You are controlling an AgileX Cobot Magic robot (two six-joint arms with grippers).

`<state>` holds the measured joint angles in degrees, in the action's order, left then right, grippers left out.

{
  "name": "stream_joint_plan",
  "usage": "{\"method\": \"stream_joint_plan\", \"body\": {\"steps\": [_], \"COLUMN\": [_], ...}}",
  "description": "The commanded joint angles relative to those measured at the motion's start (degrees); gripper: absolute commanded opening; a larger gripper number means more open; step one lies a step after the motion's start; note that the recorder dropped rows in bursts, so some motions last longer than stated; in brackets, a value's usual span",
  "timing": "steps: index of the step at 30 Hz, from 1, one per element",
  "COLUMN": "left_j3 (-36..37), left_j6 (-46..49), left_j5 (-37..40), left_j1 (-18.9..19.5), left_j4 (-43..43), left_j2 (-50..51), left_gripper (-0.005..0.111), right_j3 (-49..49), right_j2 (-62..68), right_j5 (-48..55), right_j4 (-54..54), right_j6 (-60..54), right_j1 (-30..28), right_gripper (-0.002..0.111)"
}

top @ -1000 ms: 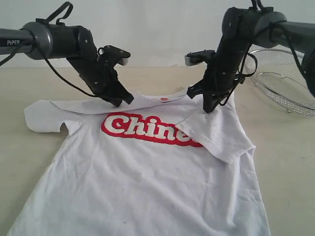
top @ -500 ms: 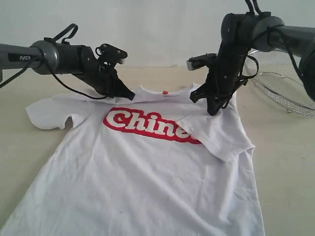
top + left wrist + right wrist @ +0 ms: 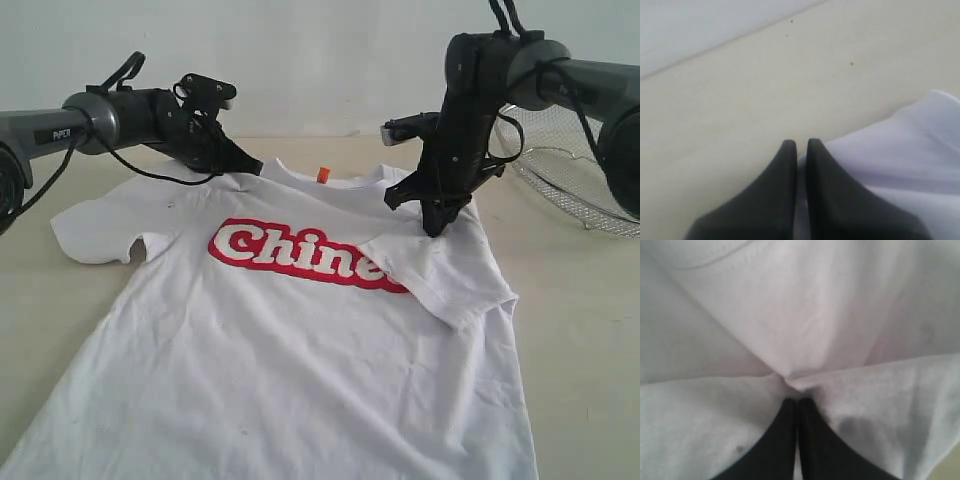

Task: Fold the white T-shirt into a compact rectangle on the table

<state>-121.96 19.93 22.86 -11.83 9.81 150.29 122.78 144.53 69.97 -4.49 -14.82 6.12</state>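
Observation:
The white T-shirt lies face up on the table, red lettering across the chest and an orange neck tag standing at the collar. Its right sleeve is folded inward over the end of the lettering. My left gripper is at the left shoulder beside the collar. In the left wrist view it is shut with white cloth pinched between the jaws. My right gripper points down on the right shoulder. In the right wrist view it is shut, with the fabric puckered at its tips.
A silver wire-mesh basket stands at the back right, close behind the right arm. Bare beige tabletop lies beyond the shirt's left shoulder and on both sides of the shirt.
My left gripper has moved back and to the left with the shoulder cloth, drawing that shoulder flatter. The orange tag now stands up. The right gripper has barely shifted.

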Motion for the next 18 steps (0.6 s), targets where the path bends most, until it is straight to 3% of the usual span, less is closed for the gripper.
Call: {"method": "stream_joint_plan", "body": {"steps": [1,6,11,18], "left_j3": [-1.95,-4.26,-6.37,-6.37], "left_j6": [-1.41,-1.18,6.87,8.61], "left_j5": [1.63,6.45,17.56,28.07], "left_j1": [1.47,1.47,0.73,-0.22], "left_j4": [0.25,4.39,12.23,12.46], "left_j2": [1.92,0.4,-2.91,-7.84], "left_gripper": [0.005,0.005,0.005,0.005], "right_j3": [-1.56,-1.56,-1.47,-1.47], "right_j2": [4.71,4.19,1.34,-1.99], "right_j5": [-6.47,-5.5,-8.52,-7.64], "right_j4": [1.98,2.04,2.04,2.39], "right_j6": [2.58,3.32,4.34,4.36], "right_j1": [-0.21,-0.21,-0.21,-0.21], "right_gripper": [0.0,0.0,0.0,0.0]}}
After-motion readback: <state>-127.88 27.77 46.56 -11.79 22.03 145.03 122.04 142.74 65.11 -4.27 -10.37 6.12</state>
